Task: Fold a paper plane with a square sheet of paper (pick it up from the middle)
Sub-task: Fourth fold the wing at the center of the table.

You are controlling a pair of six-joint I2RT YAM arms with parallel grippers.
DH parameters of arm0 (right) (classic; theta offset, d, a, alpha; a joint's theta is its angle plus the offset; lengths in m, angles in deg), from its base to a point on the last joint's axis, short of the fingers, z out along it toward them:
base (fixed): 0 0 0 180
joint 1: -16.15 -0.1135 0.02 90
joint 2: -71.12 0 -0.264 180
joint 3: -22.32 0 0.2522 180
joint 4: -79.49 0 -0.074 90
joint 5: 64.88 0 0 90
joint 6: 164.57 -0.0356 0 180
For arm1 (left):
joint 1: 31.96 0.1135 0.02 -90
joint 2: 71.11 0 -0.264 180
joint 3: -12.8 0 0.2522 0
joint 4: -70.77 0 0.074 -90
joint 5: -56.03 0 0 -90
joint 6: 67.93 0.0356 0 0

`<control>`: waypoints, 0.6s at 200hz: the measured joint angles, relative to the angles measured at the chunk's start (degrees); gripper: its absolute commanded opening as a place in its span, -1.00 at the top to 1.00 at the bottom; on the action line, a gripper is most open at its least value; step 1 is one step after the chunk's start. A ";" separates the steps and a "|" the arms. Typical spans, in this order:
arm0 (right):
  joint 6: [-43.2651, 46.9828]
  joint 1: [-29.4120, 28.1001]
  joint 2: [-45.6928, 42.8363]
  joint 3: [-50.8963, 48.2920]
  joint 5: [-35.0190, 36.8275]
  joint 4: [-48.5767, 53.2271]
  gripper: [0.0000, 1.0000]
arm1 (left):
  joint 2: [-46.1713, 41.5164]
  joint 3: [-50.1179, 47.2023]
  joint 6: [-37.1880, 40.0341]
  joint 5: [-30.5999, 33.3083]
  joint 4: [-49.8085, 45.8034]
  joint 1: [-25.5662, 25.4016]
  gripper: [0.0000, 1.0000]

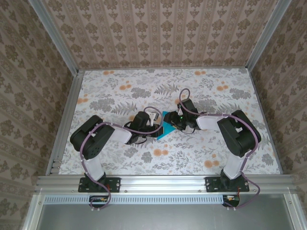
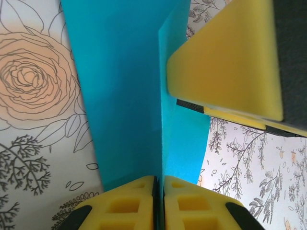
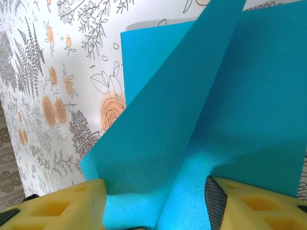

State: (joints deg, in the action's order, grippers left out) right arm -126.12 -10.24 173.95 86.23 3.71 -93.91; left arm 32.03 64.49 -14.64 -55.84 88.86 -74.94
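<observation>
yellow pads of the left end effector (image 2: 159, 188) are clenched on a raised crease of the teal sheet of paper (image 2: 120, 96) — the wider part spreads left of the crease above the floral tabletop (image 2: 33, 158), and a narrower flap stands up on the right. the right end effector (image 3: 153, 196) is released, its pads well apart with a loose fold of the sheet between them. seen from above, both end effectors meet over the sheet, mid-tabletop.

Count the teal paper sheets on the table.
1: the square sheet of paper, mid-table, pinched by the left gripper and lying inside the open right gripper; another could hide beneath.
</observation>
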 measured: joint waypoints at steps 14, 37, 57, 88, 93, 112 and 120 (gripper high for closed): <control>0.46 0.00 0.22 0.72 0.22 1.29 -0.17 | -0.04 0.11 -0.42 -0.33 0.00 0.00 0.57; 1.14 -0.02 0.57 2.08 0.98 3.69 -0.17 | -0.85 0.11 -1.44 -0.68 -0.46 0.07 0.28; 2.27 -0.24 0.87 3.41 1.99 6.19 -0.17 | -3.02 -0.22 -2.38 0.26 -2.38 0.72 0.13; 4.17 -0.90 1.73 5.90 3.80 10.23 -0.17 | -8.94 -2.45 -3.52 2.97 -4.96 1.92 0.07; 4.55 -1.03 1.84 6.32 4.07 10.84 -0.16 | -9.84 -2.71 -3.67 3.34 -5.40 1.95 0.07; 5.44 -1.57 2.27 7.61 5.31 12.98 -0.15 | -12.39 -3.65 -4.76 4.63 -6.25 1.92 0.10; 5.92 -1.77 2.45 8.11 5.84 13.75 -0.15 | -12.92 -3.96 -5.22 5.09 -6.36 1.92 0.12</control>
State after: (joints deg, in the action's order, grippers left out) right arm -120.20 -12.01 176.39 94.34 9.55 -80.16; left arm 19.11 60.54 -19.87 -50.75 82.50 -73.02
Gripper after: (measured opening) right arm 0.575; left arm 0.452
